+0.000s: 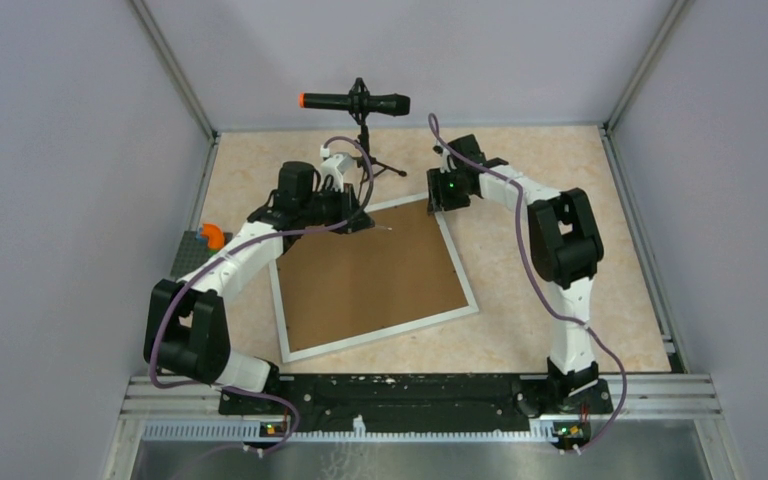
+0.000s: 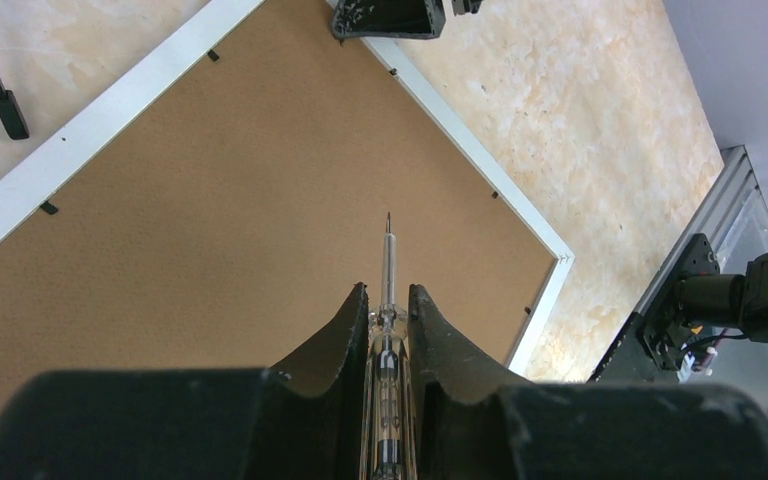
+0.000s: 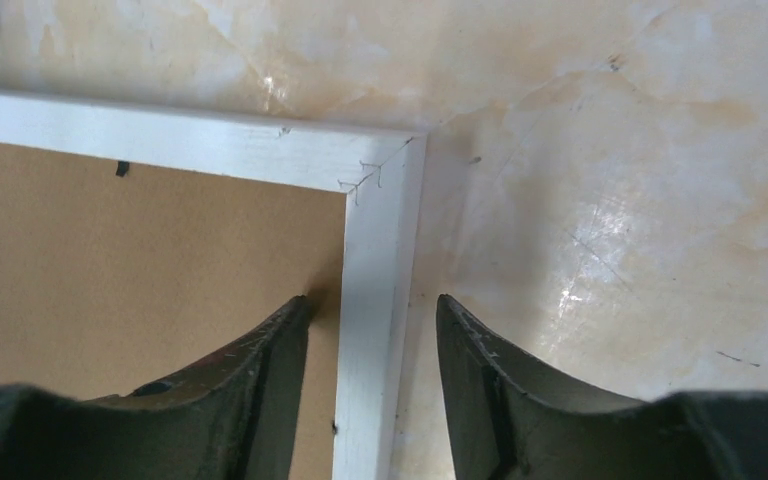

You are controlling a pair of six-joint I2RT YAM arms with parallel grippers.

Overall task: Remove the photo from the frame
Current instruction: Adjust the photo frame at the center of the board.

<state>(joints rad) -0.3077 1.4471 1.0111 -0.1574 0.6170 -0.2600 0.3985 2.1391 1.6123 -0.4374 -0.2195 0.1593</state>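
Left hand [image 2: 388,300] grasping thin pointed tool [image 2: 388,258], right hand [image 3: 372,312] released, astride frame [image 3: 210,140] border

We're looking into a robotics lab test cell. Plain grey walls [image 1: 60,150] box in a marble-look table [image 1: 500,345], and aluminium rails [image 1: 660,392] run along its near edge. A cabled left arm [image 1: 235,255] and right arm [image 1: 565,240] are bolted there, and a small telescope stands on a tripod at the back.
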